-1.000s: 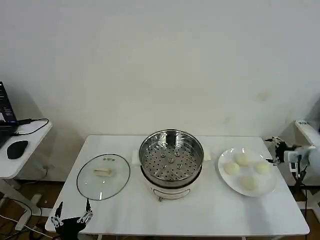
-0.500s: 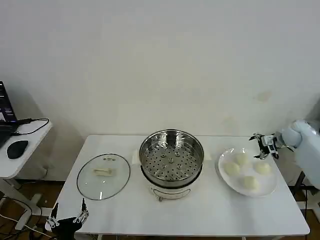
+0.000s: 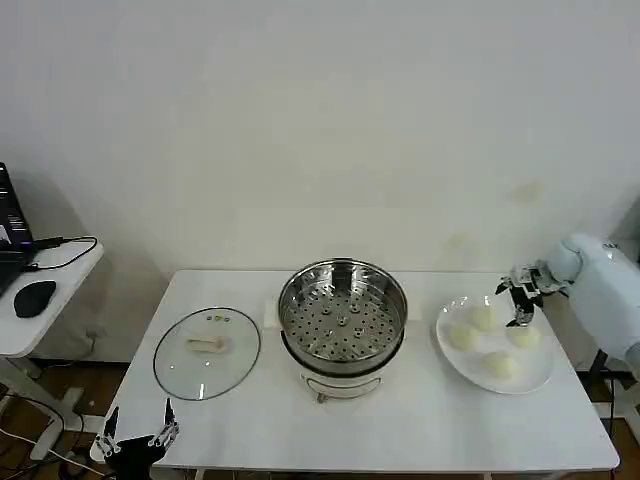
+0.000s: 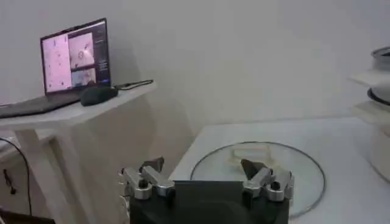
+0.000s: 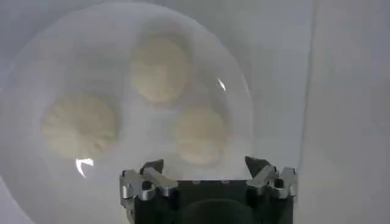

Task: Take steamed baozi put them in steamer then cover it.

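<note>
Four cream-white steamed baozi (image 3: 484, 318) lie on a white plate (image 3: 541, 376) at the table's right. My right gripper (image 3: 514, 300) hovers open above the plate's far right side. In the right wrist view three baozi (image 5: 159, 68) lie below the open right gripper (image 5: 204, 165), the nearest one (image 5: 201, 135) just ahead of the fingertips. The shiny steamer (image 3: 343, 320) stands mid-table, its perforated tray bare. The glass cover (image 3: 207, 350) lies flat to its left. My left gripper (image 3: 137, 432) waits open off the table's front left corner, and from its wrist the left gripper (image 4: 202, 165) faces the cover (image 4: 256, 164).
A side table (image 3: 50, 290) at the far left carries a laptop (image 4: 73, 61) and a mouse (image 3: 34, 298), with cables hanging below. The steamer's side (image 4: 381, 91) shows at the edge of the left wrist view. Bare tabletop (image 3: 420, 430) lies in front of the steamer.
My right arm has swung in from beyond the table's right edge to above the plate's far right. The left gripper has sunk slightly at the front left corner.
</note>
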Robot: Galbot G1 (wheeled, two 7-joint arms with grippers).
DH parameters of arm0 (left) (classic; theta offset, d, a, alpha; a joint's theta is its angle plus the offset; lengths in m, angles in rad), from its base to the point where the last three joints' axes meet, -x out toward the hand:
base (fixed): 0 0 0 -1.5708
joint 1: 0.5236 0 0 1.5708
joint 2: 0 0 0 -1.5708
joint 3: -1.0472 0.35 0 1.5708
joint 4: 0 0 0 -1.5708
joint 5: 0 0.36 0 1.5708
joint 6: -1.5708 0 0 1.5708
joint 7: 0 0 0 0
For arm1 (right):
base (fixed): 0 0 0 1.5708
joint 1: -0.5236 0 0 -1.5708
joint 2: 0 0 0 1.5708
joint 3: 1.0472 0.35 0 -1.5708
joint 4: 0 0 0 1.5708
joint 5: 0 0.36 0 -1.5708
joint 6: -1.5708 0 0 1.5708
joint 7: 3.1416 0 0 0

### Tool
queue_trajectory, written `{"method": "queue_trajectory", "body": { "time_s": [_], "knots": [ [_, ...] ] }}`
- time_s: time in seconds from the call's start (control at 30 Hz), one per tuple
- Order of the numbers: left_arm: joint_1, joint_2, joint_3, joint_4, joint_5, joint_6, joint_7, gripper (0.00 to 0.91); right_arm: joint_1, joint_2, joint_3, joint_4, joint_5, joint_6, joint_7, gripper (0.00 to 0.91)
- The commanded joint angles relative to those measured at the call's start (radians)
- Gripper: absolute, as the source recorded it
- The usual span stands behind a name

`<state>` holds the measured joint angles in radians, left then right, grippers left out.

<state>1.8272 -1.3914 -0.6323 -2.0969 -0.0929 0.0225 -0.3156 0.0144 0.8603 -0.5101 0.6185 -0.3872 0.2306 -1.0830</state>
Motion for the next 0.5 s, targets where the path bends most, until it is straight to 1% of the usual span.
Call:
{"method": "queue_trajectory", "body": {
  "time_s": [0.03,0.1,0.5],
  "knots": [
    [0.001,0.0,-0.001,0.001,0.0,0.0,0.0,0.907,0.025,0.042,-0.026,-0.071,0.007,-0.002,-0.032,0.907],
    [0.003,-0.001,-0.003,0.001,0.0,-0.001,0.001,0.907,0.025,0.057,-0.013,-0.096,-0.016,0.004,-0.029,0.907],
    [0.006,-0.004,-0.006,0.008,-0.001,-0.018,0.001,0.907,0.001,0.1,0.017,-0.14,-0.065,0.01,-0.002,0.907]
  ]
}}
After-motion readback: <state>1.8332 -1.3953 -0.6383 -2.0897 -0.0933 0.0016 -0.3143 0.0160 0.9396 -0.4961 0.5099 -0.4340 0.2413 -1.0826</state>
